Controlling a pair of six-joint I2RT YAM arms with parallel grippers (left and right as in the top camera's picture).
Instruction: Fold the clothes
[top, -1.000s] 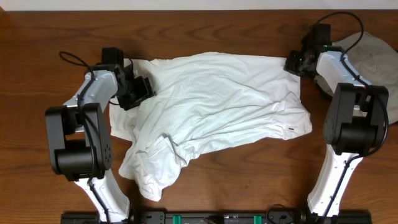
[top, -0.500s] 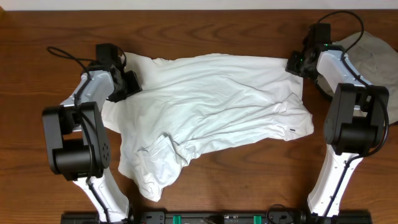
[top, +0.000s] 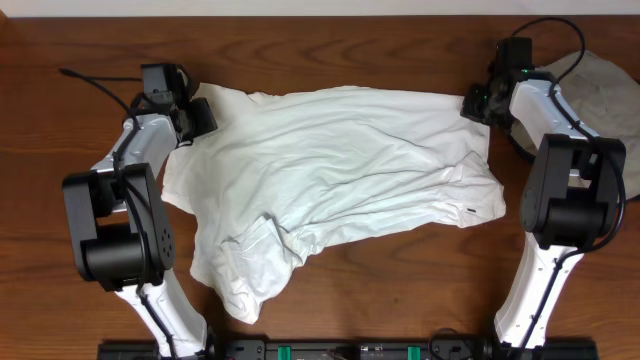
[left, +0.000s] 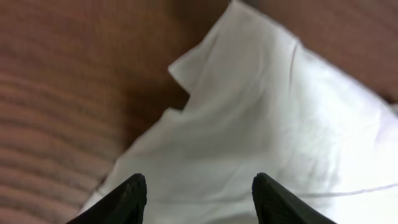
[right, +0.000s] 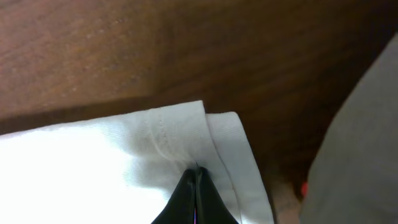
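Wrist views settle it: right tool (right: 196, 183) is pressed together, pinching the white shirt (top: 340, 170) hem. Left tool (left: 198, 190) is spread, seemingly just above its corner. The shirt lies rumpled between them on the tabletop (top: 80, 50).

I have the T-shirt (top: 340, 180) lying across the middle of the desk (top: 400, 290), one end reaching toward the lower left of the frame. My left hand (top: 200, 115) is at its upper-left corner, my right hand (top: 472, 103) at its upper-right corner. Another cloth (top: 600, 85) lies far upper right, beside that hand.
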